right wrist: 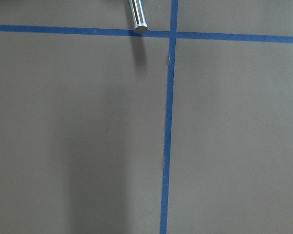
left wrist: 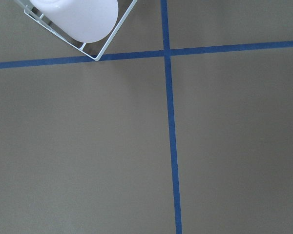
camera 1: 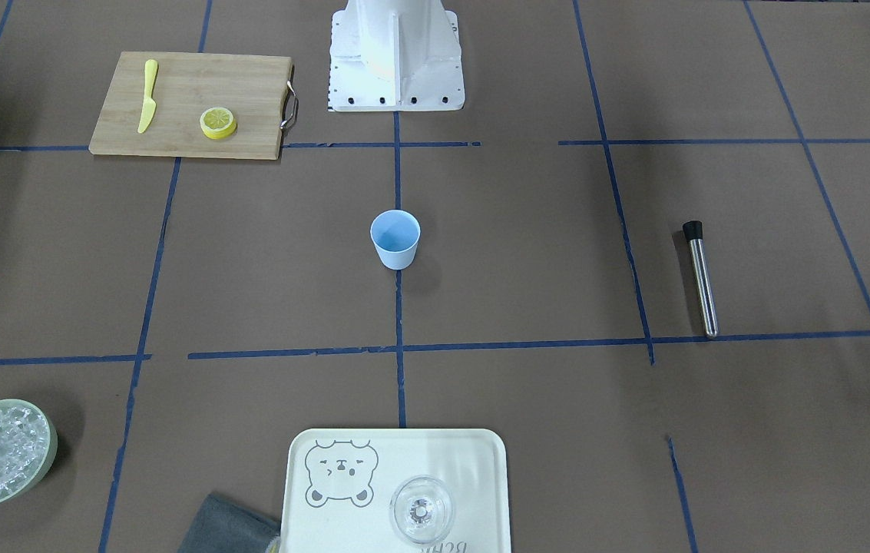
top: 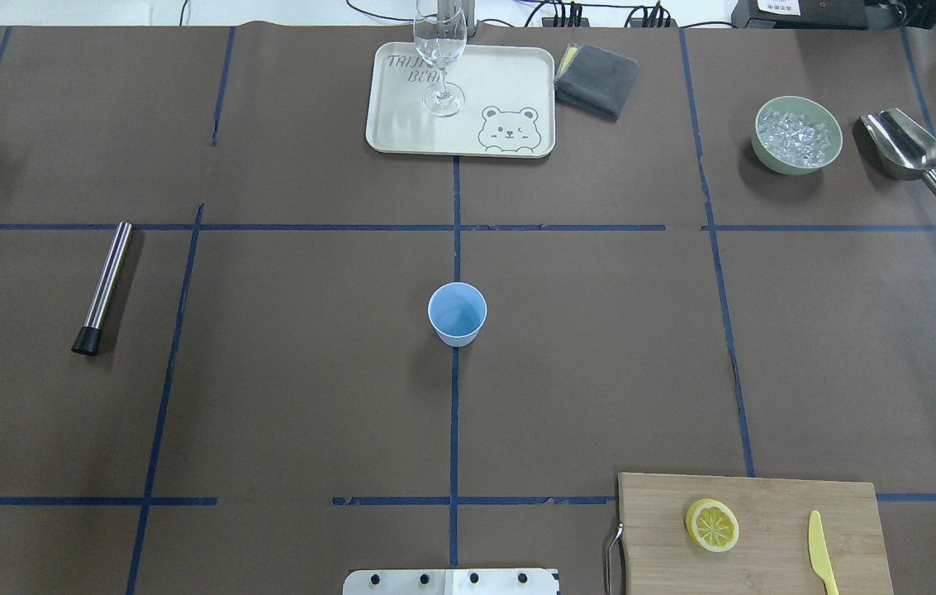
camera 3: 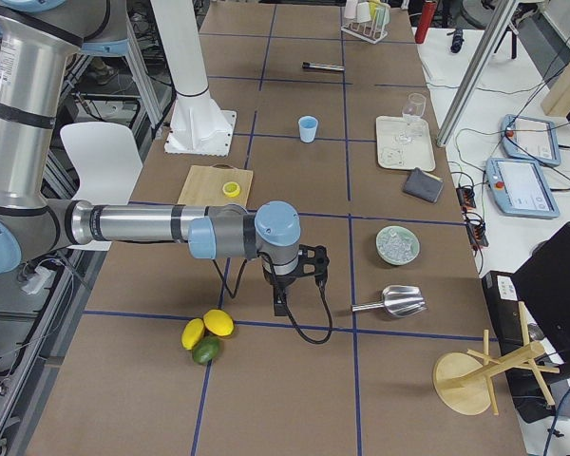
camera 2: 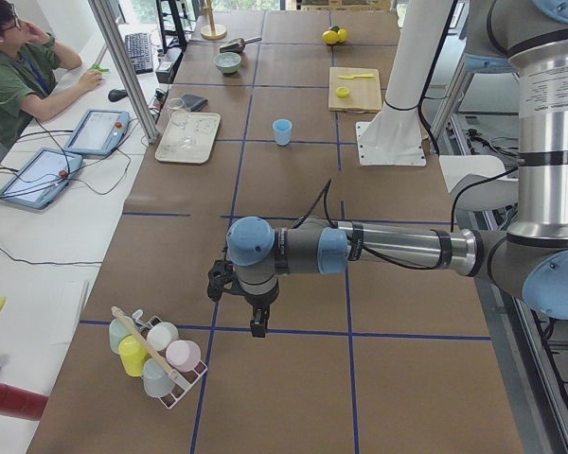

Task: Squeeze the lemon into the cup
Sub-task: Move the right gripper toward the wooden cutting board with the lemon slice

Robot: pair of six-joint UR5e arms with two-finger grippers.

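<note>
The lemon slice (top: pixel 712 525) lies flat on a wooden cutting board (top: pixel 765 496) at the near right of the table, and it also shows in the front view (camera 1: pixel 218 122). The light-blue cup (top: pixel 457 313) stands upright at the table's middle, empty (camera 1: pixel 395 239). My left gripper (camera 2: pixel 257 327) hangs over bare table far to the left, near a rack of cups. My right gripper (camera 3: pixel 281 308) hangs over bare table far to the right. Both show only in the side views, so I cannot tell whether they are open or shut.
A yellow knife (top: pixel 821 552) lies on the board. A tray (top: pixel 401 124) with a clear glass (top: pixel 440 58), a grey cloth (top: pixel 597 78), a bowl of ice (top: pixel 796 135) and a metal scoop (top: pixel 905 149) sit at the far side. A steel muddler (top: pixel 104 285) lies at the left.
</note>
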